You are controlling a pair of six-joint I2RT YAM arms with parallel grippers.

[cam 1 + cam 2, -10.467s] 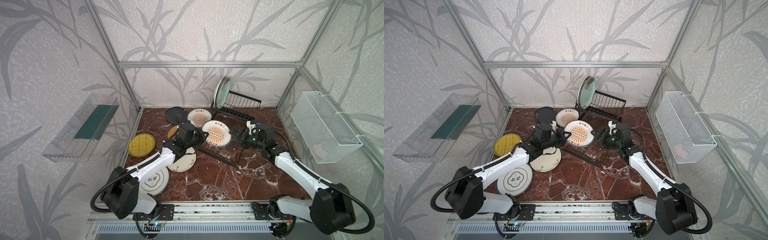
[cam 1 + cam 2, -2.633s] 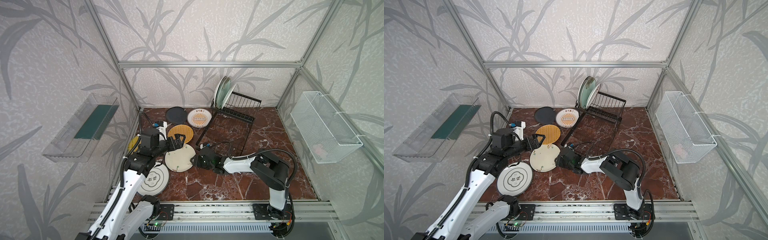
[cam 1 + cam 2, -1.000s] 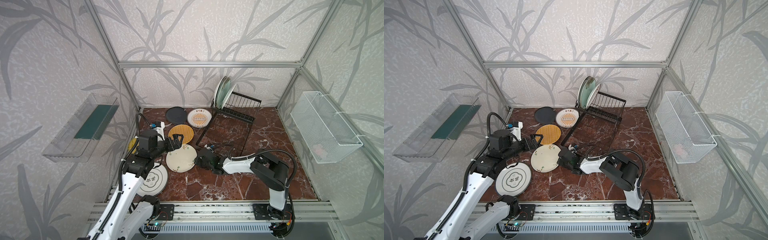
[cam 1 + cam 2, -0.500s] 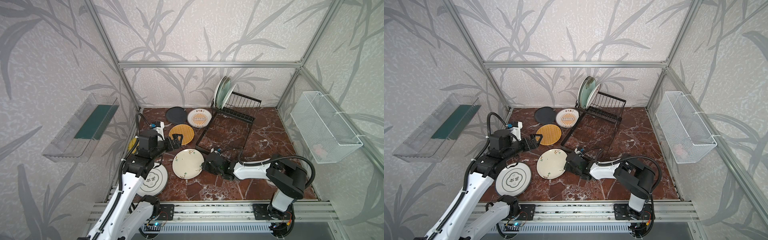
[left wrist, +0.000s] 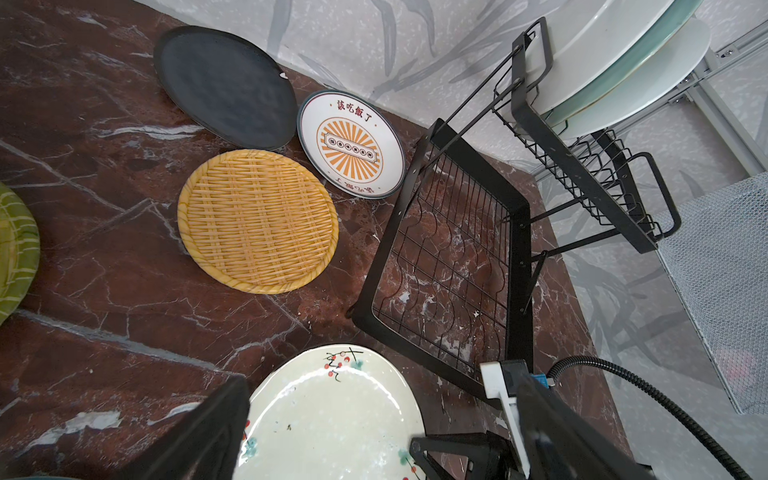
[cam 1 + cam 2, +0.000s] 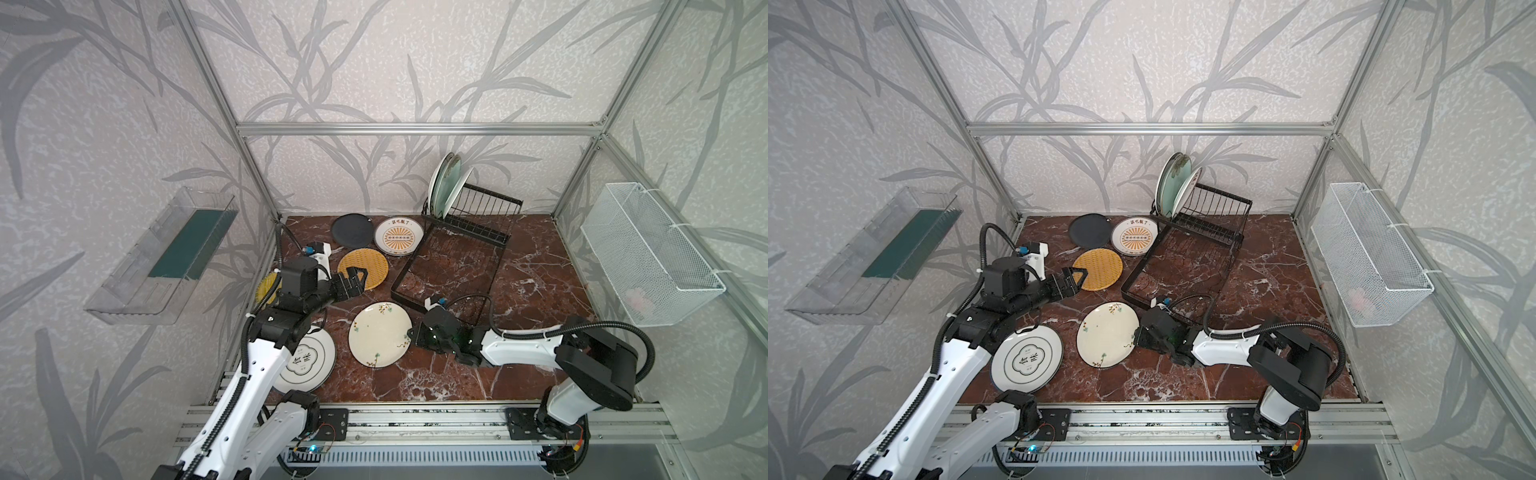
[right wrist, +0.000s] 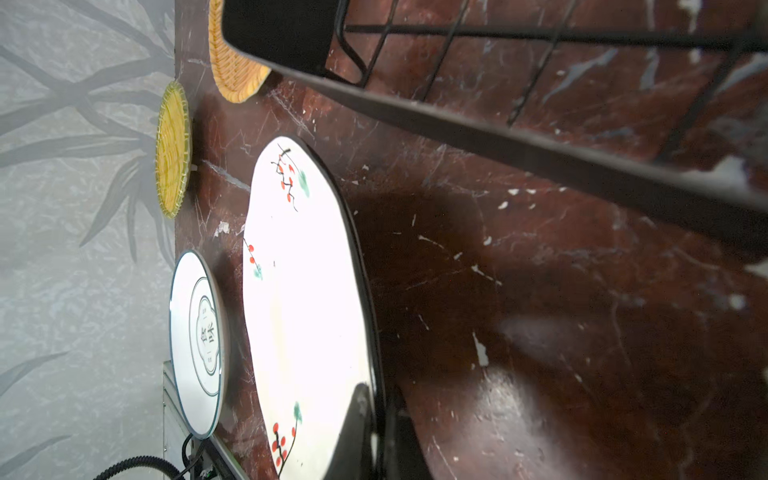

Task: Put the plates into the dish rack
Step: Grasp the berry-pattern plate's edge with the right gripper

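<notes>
Two claws, two different states. The right claw [image 6: 411,334] is pinched tight on the rim of the cream floral plate [image 6: 380,338]. The right wrist view shows its dark fingertips [image 7: 355,436] clamped over that edge, and a shadow falls on the bench [image 6: 532,266] beside the plate. Whether the plate's far side touches the bench I cannot tell. The plate sits near the front of the bench, just off the near corner of the dish rack [image 6: 467,230].

The left claw [image 6: 355,278] has its jaws spread wide and grips nothing. In both top views it hangs over the near edge of the orange woven plate [image 6: 1098,268].

Farther out, the white dark-rimmed plate [image 6: 1027,359] lies flat by the left arm's base, beside the floral one. The yellow woven plate [image 5: 16,249] lies at the left wall, partly hidden by the arm in the top left view and wholly hidden in the top right one. Behind the orange woven plate, the matte black plate [image 6: 353,230] and the orange-sunburst plate [image 6: 399,236] lie side by side — the sunburst one is just beside the rack's flat tray.

On the rack's raised section, three plates [image 6: 449,189] stand on edge at its left end, a pale green one between two white ones.
</notes>
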